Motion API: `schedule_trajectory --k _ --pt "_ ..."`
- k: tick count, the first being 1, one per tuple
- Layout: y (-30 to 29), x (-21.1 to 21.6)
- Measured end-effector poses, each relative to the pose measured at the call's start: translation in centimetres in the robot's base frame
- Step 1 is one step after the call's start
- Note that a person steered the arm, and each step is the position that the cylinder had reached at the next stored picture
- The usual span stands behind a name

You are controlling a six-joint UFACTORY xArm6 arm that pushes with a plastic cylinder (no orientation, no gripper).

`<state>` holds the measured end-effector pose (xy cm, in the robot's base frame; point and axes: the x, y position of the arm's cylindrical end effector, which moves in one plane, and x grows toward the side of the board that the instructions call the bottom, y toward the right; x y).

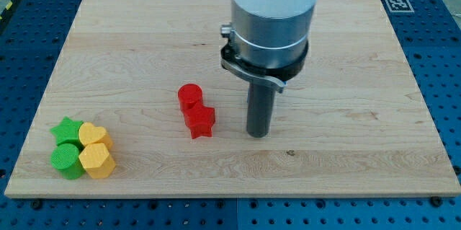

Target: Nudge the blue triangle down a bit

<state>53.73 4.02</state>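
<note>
Although my tip (pixel 258 133) rests on the board (pixel 346 136) just right of the red star (pixel 199 121) and red cylinder (pixel 190 96), no blue triangle shows, possibly hidden behind the arm; no gripper exists.

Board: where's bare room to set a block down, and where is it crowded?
Bare: the board right of my tip, and its upper left above the red cylinder. Crowded: lower-left corner, where green star, green cylinder, yellow heart and yellow hexagon cluster; centre holds red star. No blue triangle visible.
</note>
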Motion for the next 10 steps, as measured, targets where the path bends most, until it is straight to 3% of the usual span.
schedule_trajectory --k 2,5,6,8,10 --pt "0.4 -4.0" --pt "-3.1 -3.2" --pt "-6.5 -7.4" --pt "-8.1 -11.6" --pt "-7.9 -11.7"
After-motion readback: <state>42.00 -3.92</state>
